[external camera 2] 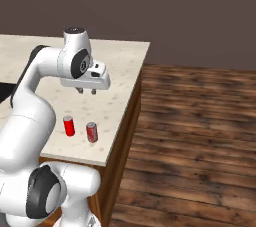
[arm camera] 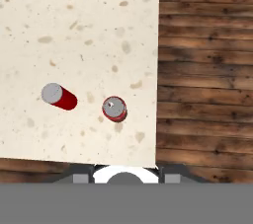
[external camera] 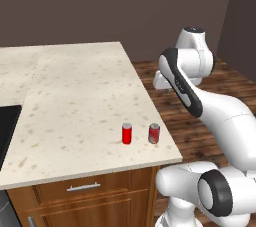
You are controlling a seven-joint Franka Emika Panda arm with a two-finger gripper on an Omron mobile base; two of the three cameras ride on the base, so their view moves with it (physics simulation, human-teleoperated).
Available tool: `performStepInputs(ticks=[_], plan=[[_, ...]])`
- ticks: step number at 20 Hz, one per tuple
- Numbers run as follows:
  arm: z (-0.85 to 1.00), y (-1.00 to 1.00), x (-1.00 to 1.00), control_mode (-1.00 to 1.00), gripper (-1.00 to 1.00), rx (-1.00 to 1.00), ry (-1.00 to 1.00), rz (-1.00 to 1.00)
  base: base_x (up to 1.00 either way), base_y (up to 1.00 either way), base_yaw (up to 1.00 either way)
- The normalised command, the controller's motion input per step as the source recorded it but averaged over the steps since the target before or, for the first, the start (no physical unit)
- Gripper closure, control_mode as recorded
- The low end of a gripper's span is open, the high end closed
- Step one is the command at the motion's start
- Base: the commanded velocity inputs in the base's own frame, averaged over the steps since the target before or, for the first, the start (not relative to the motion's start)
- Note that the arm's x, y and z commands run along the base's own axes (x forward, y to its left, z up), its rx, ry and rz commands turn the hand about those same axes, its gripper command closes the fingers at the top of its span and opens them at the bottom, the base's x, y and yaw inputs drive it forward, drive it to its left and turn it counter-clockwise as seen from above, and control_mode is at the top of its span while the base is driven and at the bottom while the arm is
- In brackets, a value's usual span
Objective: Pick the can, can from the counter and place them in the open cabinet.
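Two cans stand upright on the counter (external camera: 75, 96), near its front right corner, close together but not touching. The left one is the red can (external camera: 127, 133), plain bright red with a silver top. Just right of it is the dark can (external camera: 154, 133), darker red with grey-white markings too small to read. The gripper (external camera 2: 87, 91) hangs above the counter, well clear of both cans; whether its jaws are wide or narrow cannot be told.

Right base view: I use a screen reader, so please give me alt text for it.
Two upright soda cans, a bright red can and a darker red can, stand near the counter edge. The white arm's tool hangs above them, holding nothing.
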Motion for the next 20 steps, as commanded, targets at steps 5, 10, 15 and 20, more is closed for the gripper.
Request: performStepInputs(ticks=[5, 10, 15, 20], plan=[[0.0, 0.0, -0.12, -1.0, -1.0, 0.0, -0.03, 0.01, 0.0, 0.0, 0.0], [-0.05, -0.07, -0.28, -1.0, -1.0, 0.0, -0.13, 0.03, 0.0, 0.0, 0.0], [-0.03, -0.15, -0.23, -1.0, -1.0, 0.03, -0.11, 0.18, 0.0, 0.0, 0.0], [-0.04, -0.24, -0.12, -1.0, -1.0, 0.11, -0.09, 0.32, 0.0, 0.0, 0.0]])
